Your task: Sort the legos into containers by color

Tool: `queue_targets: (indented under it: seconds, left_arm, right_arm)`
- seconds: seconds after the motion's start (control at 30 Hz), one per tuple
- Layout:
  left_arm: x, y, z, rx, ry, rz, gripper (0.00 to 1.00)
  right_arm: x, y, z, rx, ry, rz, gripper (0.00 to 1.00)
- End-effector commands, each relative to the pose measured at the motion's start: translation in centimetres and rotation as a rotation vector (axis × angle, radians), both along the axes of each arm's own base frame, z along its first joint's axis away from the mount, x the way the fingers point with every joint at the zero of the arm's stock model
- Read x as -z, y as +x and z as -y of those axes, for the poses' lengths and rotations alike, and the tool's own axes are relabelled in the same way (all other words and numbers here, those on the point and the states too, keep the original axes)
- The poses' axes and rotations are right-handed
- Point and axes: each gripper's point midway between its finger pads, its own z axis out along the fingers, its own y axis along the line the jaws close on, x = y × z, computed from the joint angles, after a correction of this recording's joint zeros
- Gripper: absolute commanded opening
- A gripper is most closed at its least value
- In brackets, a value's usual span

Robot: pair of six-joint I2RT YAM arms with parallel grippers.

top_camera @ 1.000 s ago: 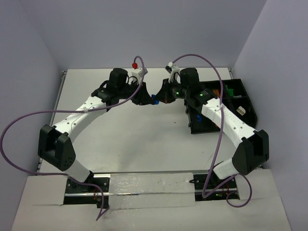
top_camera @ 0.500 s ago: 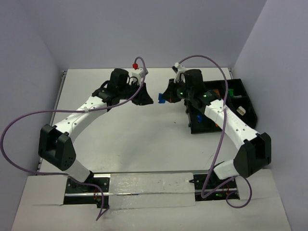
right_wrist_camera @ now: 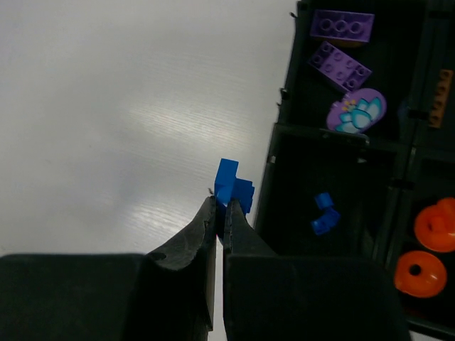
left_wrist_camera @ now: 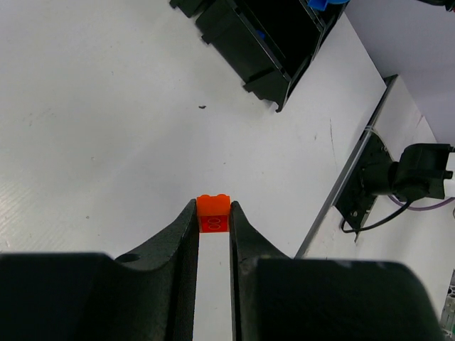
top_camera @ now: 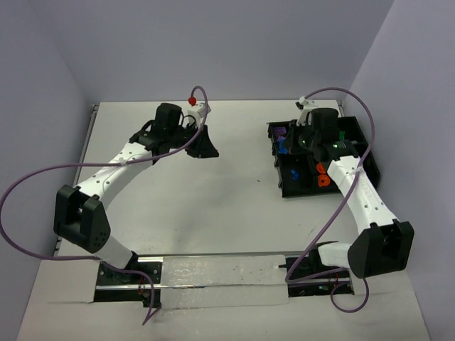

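My left gripper is shut on a small orange brick, held above the bare white table left of centre; from above, this gripper is seen pointing right. My right gripper is shut on a blue lego over the left side of the black tray of containers. From above, that gripper hangs at the tray's left edge. Inside the tray lie purple bricks, a purple oval piece, small blue pieces and orange round pieces.
A brown piece sits in a far compartment. The tray also shows at the top of the left wrist view. A metal rail and the right arm's base run along the table's near edge. Purple cables loop over both arms.
The two grippers were together at the table's centre; the right arm has swung right to the tray with the blue lego. The left gripper drew back slightly left with the orange brick.
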Motion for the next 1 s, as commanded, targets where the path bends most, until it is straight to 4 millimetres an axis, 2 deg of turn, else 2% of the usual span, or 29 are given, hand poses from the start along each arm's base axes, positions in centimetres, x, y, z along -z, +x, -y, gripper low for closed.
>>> queue_targets:
  seconds: [0.0,0.03,0.17,0.3,0.43,0.53,0.57,0.6,0.63,0.7,0.87,0.9,0.93,0.97]
  left_arm:
    - [-1.8,-0.2,0.4,0.047,-0.03,0.037,0.0]
    - [-1.8,-0.2,0.5,0.052,-0.031,0.038,0.0]
    - [-1.6,0.0,0.7,0.062,-0.038,0.024,0.0]
    - [-1.8,0.0,0.9,0.068,-0.04,0.014,0.0]
    - [-1.8,0.1,0.9,0.065,-0.042,0.003,0.0]
    - [-1.7,0.0,0.9,0.068,-0.05,-0.025,0.0]
    - [-1.6,0.0,0.9,0.068,-0.063,-0.051,0.0]
    - [-1.6,0.0,0.9,0.068,-0.066,-0.053,0.0]
    - [-1.6,0.1,0.8,0.07,-0.081,-0.069,0.0]
    - [-1.8,-0.1,0.9,0.082,-0.112,-0.099,0.0]
    - [-2.8,-0.8,0.5,0.128,-0.233,-0.224,0.0]
    - [-3.1,-0.5,0.1,0.113,-0.288,-0.271,0.0]
    - [-3.5,-0.6,-0.1,0.155,-0.325,-0.246,0.0]
    - [-4.7,-1.2,-0.2,0.176,-0.41,-0.32,0.0]
  right_arm:
    - [1.5,-1.0,3.4,0.012,-0.156,-0.023,0.0]
    - [2.3,-1.0,4.2,0.029,-0.178,-0.045,0.0]
    - [5.1,-0.6,5.0,0.027,-0.214,-0.125,0.0]
    - [6.5,0.0,5.6,0.038,-0.236,-0.147,0.0]
    - [7.8,0.4,5.9,0.035,-0.265,-0.172,0.15]
    - [8.5,0.4,6.2,0.037,-0.273,-0.189,0.22]
    - [8.9,0.4,6.3,0.038,-0.273,-0.197,0.32]
    - [9.0,0.4,6.3,0.038,-0.273,-0.2,0.33]
    - [9.0,0.4,6.2,0.035,-0.268,-0.2,0.49]
    - [9.0,0.4,6.2,0.036,-0.264,-0.204,0.65]
    - [7.4,0.5,5.6,0.016,-0.237,-0.183,0.78]
    - [6.3,0.6,4.8,-0.014,-0.21,-0.156,0.79]
    - [5.6,0.8,4.8,-0.021,-0.213,-0.134,0.79]
    - [4.0,1.0,3.7,-0.075,-0.181,-0.078,0.8]
